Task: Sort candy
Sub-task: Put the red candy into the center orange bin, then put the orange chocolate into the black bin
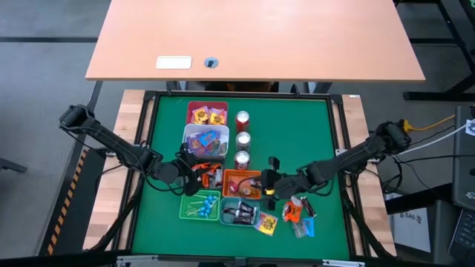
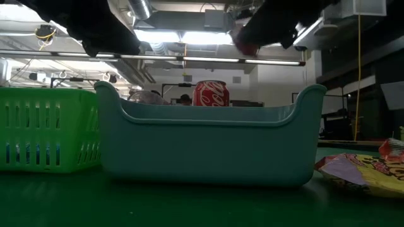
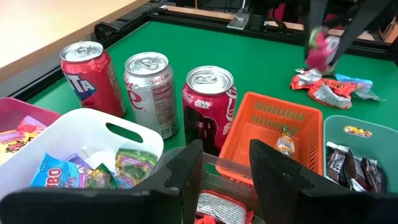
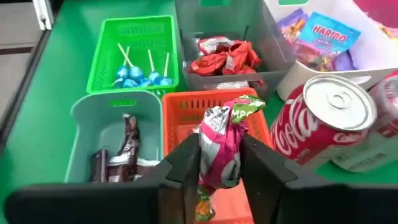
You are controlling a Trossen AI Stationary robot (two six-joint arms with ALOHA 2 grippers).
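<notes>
Right claw grips a pink-and-silver wrapped candy between its fingers, hanging over the orange bin beside the cans. Left claw hangs over the grey bin of red sweets, fingers parted, nothing visibly held. More loose candy lies on the green tabletop.

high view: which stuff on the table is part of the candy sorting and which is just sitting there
Part of the job:
- loose candy
- pink candy in right tool
- bins: orange, green, teal, white, red

Just there:
- three cans
- left tool, over a bin
</notes>
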